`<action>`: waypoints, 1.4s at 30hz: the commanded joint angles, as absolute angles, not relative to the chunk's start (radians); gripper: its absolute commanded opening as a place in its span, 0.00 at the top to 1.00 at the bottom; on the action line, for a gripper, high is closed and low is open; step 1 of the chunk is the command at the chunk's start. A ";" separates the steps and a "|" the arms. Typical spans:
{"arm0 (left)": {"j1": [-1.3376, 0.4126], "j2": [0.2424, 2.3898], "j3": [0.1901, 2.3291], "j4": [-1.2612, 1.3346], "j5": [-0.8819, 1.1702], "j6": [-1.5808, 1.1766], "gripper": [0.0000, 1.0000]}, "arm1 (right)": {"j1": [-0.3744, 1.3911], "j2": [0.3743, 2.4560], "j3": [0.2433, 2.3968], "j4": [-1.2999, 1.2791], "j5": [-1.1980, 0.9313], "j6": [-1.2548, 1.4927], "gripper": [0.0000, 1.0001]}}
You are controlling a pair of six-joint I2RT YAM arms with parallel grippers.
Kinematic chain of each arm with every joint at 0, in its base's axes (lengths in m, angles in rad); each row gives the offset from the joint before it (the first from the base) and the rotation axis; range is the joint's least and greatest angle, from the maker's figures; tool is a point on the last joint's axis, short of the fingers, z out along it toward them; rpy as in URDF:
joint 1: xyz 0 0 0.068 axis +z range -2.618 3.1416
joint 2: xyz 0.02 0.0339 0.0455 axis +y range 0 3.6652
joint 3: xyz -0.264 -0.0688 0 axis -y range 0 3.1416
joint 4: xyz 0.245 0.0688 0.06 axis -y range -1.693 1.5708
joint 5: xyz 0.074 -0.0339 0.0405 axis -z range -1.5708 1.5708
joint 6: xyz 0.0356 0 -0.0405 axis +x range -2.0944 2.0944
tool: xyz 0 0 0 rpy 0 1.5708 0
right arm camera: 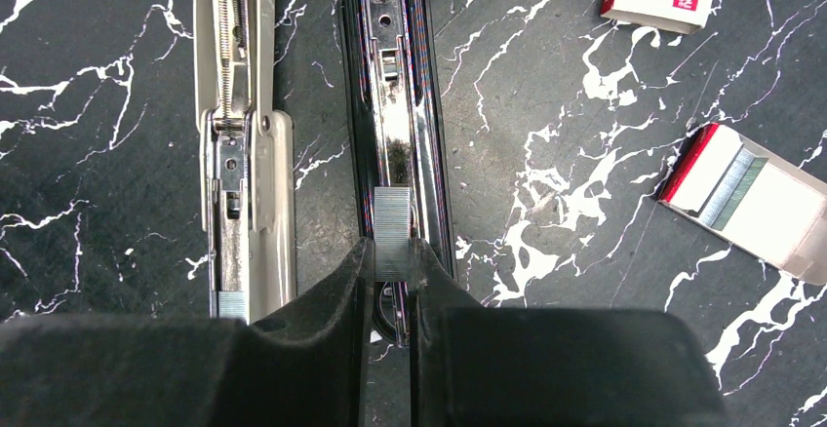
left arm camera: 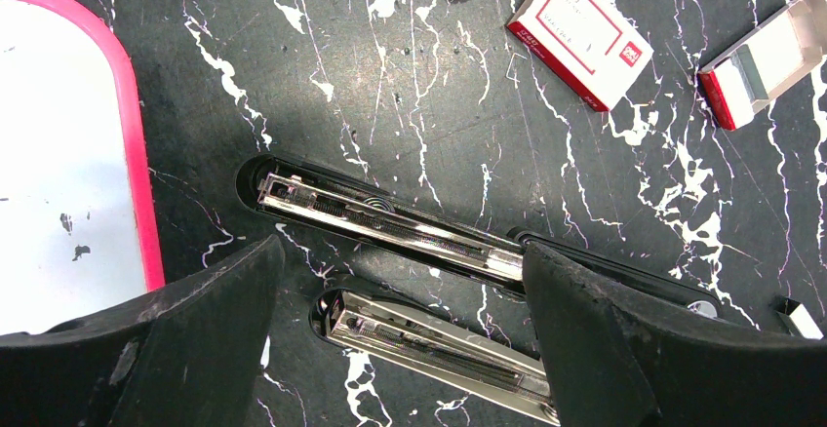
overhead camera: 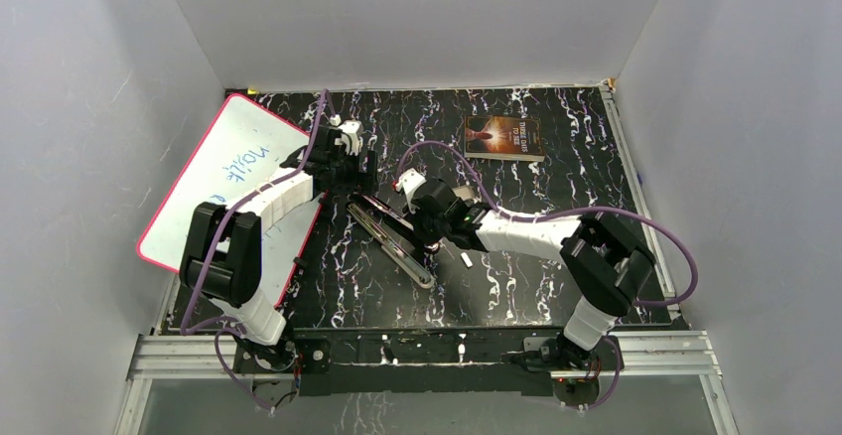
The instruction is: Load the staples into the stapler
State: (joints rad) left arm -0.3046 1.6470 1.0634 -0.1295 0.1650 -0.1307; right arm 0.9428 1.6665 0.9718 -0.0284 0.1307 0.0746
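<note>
Black marbled table [overhead camera: 556, 286]: stapler [overhead camera: 397, 247], book [overhead camera: 503, 137], whiteboard [overhead camera: 223, 172]

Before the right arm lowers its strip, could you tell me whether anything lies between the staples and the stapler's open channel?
Nothing visible does: the staples, pinched in the right gripper, sit over the black stapler's open channel.

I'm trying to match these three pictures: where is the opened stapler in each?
Top external: the opened stapler lies slanted near the picture's centre.
Left wrist: stapler across the middle, slanting down rightward.
Right wrist: stapler upper centre, running down to the right tool, which grips staples.
Shared landmark: the closed red-and-white staple box, in both wrist views only.
</note>
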 commanded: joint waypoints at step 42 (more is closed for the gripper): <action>-0.301 1.638 1.101 -0.143 0.170 -0.121 0.09 | 0.926 1.683 1.048 -0.071 0.103 0.057 1.00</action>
State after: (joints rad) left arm -0.3046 1.6470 1.0634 -0.1318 0.1650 -0.1307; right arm 0.9295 1.6840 1.0016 -0.0631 0.1009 0.0708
